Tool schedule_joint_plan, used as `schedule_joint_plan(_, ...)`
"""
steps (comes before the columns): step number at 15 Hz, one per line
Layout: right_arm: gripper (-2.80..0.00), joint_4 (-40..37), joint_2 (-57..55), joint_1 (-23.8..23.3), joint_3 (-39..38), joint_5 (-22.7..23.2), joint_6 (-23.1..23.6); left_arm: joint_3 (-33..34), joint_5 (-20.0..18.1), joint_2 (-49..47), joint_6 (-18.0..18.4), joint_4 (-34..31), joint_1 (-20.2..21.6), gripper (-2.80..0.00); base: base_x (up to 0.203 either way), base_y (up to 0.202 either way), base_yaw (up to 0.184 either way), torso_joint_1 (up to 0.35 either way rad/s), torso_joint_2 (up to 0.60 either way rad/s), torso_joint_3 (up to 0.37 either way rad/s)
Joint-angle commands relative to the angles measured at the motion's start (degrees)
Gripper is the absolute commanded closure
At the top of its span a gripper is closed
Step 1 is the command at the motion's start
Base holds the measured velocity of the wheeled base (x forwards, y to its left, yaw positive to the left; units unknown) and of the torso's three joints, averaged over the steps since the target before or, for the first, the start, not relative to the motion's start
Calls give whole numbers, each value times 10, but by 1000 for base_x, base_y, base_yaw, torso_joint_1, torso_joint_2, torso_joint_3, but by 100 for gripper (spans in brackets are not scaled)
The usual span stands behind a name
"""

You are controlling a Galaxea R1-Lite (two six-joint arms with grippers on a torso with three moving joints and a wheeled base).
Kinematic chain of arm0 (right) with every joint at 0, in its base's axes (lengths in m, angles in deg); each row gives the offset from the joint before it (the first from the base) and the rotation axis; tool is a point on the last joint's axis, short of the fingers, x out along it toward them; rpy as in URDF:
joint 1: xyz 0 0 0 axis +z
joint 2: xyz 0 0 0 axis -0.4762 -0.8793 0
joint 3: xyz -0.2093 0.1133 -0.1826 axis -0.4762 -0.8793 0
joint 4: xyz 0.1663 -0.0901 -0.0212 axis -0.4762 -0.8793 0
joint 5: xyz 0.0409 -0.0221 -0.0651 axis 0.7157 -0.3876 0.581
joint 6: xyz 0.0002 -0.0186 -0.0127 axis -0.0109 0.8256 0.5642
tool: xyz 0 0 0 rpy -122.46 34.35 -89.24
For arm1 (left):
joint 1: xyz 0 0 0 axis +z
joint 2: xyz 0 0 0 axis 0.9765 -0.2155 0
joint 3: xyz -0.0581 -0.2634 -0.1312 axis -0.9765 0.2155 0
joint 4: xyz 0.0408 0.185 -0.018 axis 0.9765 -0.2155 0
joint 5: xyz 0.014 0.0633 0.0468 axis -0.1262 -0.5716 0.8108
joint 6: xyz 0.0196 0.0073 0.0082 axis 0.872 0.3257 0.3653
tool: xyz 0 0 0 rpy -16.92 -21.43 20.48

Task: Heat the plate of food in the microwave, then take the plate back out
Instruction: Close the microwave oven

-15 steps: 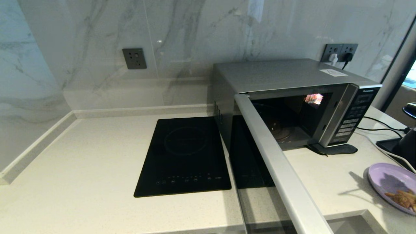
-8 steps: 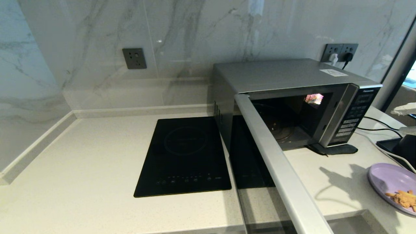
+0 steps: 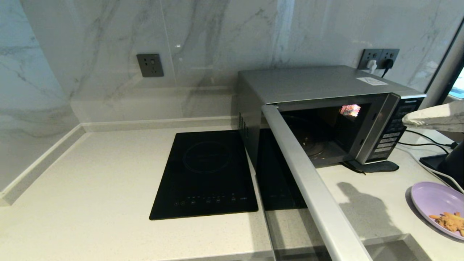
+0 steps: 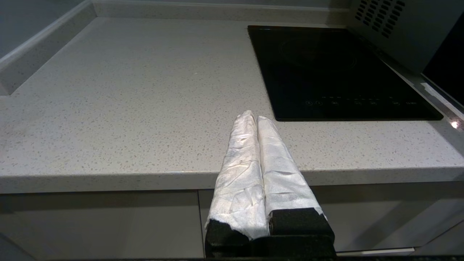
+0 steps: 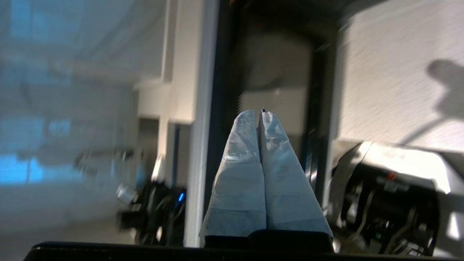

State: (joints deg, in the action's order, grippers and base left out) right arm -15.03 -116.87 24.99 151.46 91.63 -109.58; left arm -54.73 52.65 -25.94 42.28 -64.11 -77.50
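The silver microwave stands on the counter with its door swung wide open toward me; its dark cavity is empty. The lilac plate of food sits on the counter at the far right, with orange-brown fries on it. My right gripper, its fingers wrapped in white, reaches in from the right edge, level with the microwave's button panel and above the plate. It is shut and empty. My left gripper is parked, shut on nothing, over the counter's front edge left of the cooktop.
A flat black induction cooktop lies left of the microwave. Cables and a black device crowd the counter right of the microwave. Wall sockets sit behind it. The open door juts past the counter's front edge.
My right gripper has come into the head view from the right, moving left toward the button panel, and has gone from open to shut. Its shadow slid left across the counter.
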Motion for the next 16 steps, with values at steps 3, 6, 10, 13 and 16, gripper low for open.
schedule_joint_plan(3,0,-31,-3,122,54,2,-48,0,1,-1,-1,0,0,0,0,0,0,0,0,0)
schedule_joint_plan(6,0,-50,-5,196,58,-1,-52,0,1,-1,-1,0,0,0,0,0,0,0,0,0)
schedule_joint_plan(10,0,-110,-2,268,57,-3,-51,0,1,-1,-1,0,0,0,0,0,0,0,0,0)
schedule_joint_plan(13,0,-119,-2,325,49,-4,-51,0,1,-1,-1,0,0,0,0,0,0,0,0,0)
schedule_joint_plan(16,0,-142,-2,370,48,-5,-52,0,1,-1,-1,0,0,0,0,0,0,0,0,0)
